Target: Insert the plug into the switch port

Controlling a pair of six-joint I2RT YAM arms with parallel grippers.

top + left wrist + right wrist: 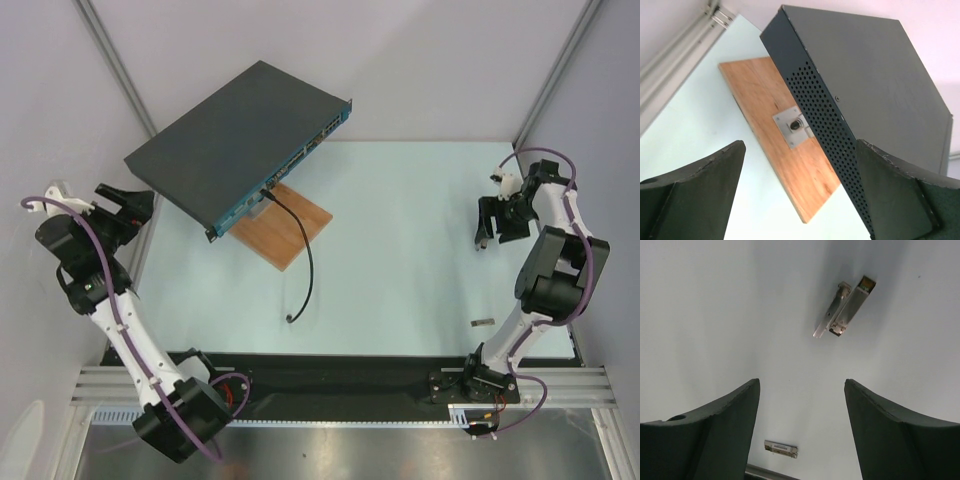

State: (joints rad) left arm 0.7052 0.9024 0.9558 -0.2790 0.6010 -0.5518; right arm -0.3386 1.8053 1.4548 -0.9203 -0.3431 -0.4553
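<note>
The switch (240,135) stands tilted at the back left, its teal-blue front face (290,165) turned toward the table's middle. A black cable (308,265) runs from that face to the table. Its plug (268,194) sits at a socket, and I cannot tell how deep. The cable's other end (291,319) lies loose. My left gripper (140,208) hangs open just left of the switch with nothing in it. In the left wrist view the left gripper (800,145) faces the switch's perforated side (825,115). My right gripper (497,232) is open far to the right over a pair of small metal modules.
A brown wooden board (285,225) lies under the switch's front edge, and it carries a small metal plate (794,127). Small metal modules lie on the table below the right gripper (802,382): a pair (845,310) and a single one (781,448).
</note>
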